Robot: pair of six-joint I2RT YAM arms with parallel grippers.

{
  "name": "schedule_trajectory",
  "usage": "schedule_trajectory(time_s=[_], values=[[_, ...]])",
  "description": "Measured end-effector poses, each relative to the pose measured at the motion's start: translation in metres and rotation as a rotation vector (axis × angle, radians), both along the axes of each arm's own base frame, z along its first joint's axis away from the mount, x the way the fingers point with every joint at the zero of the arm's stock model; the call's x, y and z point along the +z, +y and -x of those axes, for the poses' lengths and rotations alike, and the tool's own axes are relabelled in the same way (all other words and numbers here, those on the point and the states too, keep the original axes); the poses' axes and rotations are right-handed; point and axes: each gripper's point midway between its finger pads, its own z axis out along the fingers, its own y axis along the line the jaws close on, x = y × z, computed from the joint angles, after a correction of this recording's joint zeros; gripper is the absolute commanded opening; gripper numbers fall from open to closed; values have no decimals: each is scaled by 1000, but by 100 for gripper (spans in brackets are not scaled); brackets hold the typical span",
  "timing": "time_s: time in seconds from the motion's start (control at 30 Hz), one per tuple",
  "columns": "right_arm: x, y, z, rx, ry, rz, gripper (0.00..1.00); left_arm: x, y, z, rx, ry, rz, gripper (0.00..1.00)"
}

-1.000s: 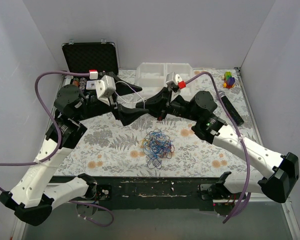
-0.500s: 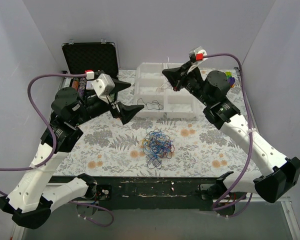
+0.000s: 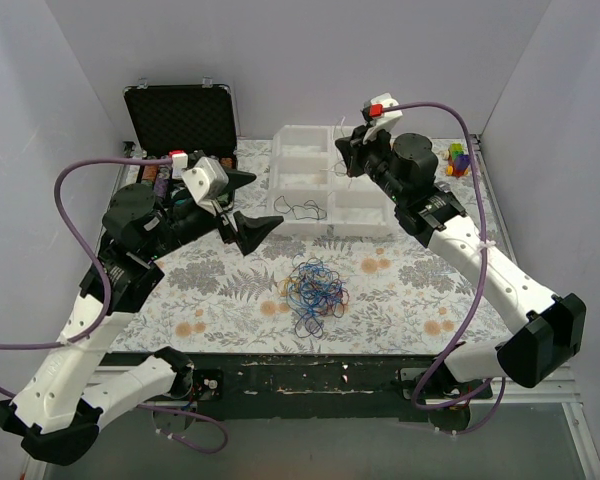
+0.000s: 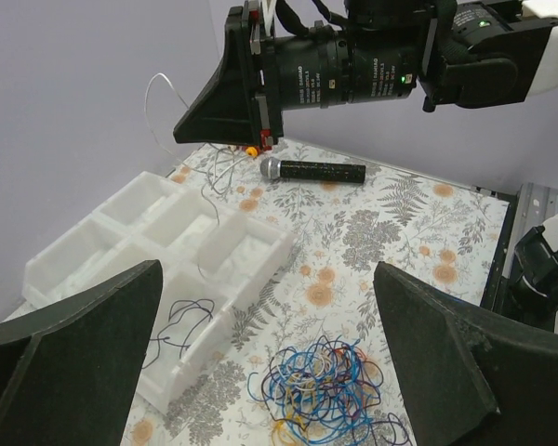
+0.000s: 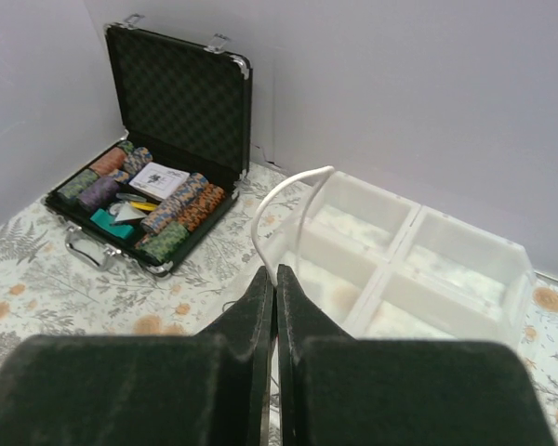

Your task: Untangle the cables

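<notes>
The cables [image 3: 315, 290] lie as a fist-sized tangle of blue, orange, red and black loops on the flowered cloth, also low in the left wrist view as the tangle [image 4: 330, 390]. My left gripper [image 3: 261, 198] hangs wide open above and to the left of it, holding nothing; its fingers [image 4: 74, 344] frame the tangle. My right gripper [image 3: 342, 150] is raised over the white tray [image 3: 280, 228], shut on a thin white cable [image 5: 279, 190] that loops up from its tips [image 5: 274, 269]. One black cable [image 3: 302, 210] lies in a front tray compartment.
An open black case [image 3: 180, 115] with poker chips stands at the back left. A black microphone [image 3: 460, 215] lies at the right edge, and a small coloured toy [image 3: 459, 158] sits in the back right corner. The tray [image 5: 418, 242] has several compartments.
The two grippers were close together at the table's middle. The left one opened wide and drew back left; the right one swung back over the tray with the white cable.
</notes>
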Motion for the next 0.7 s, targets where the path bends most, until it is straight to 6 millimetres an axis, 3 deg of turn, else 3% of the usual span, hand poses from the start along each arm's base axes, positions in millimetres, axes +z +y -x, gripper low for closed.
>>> schedule_trajectory(time_s=[0.7], values=[[-13,-18,-18,-74,6,54,1,-19,3,-1,15,8,-25,98]])
